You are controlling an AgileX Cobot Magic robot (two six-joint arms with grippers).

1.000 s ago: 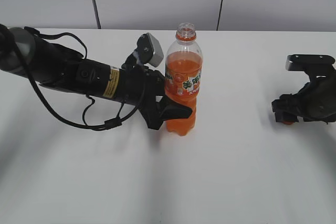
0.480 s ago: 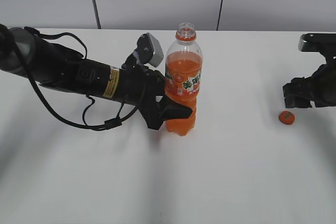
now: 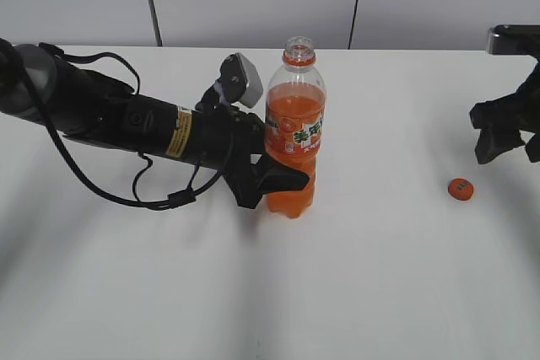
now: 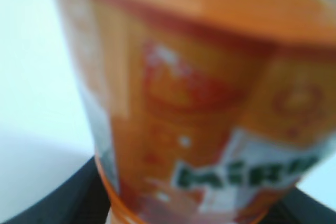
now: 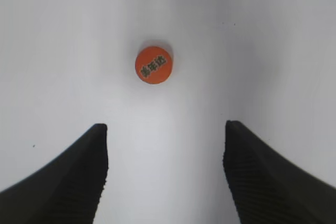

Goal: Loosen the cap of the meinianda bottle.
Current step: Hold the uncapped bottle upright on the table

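Note:
The meinianda bottle (image 3: pixel 295 137) stands upright at the table's middle, its neck open with no cap on it. My left gripper (image 3: pixel 283 179) is shut on its lower body; in the left wrist view the blurred label (image 4: pixel 210 129) fills the frame. The orange cap (image 3: pixel 460 189) lies flat on the table at the right, also in the right wrist view (image 5: pixel 154 65). My right gripper (image 3: pixel 506 145) is open and empty, raised above and slightly right of the cap; in the right wrist view (image 5: pixel 165 129) the cap lies ahead of its spread fingers.
The white table (image 3: pixel 337 292) runs to a grey panelled wall behind. My left arm (image 3: pixel 110 120) with its cables lies across the table's left side.
My right gripper, already open, left the cap on the table and rose up and to the right. The bottle and left arm have not moved.

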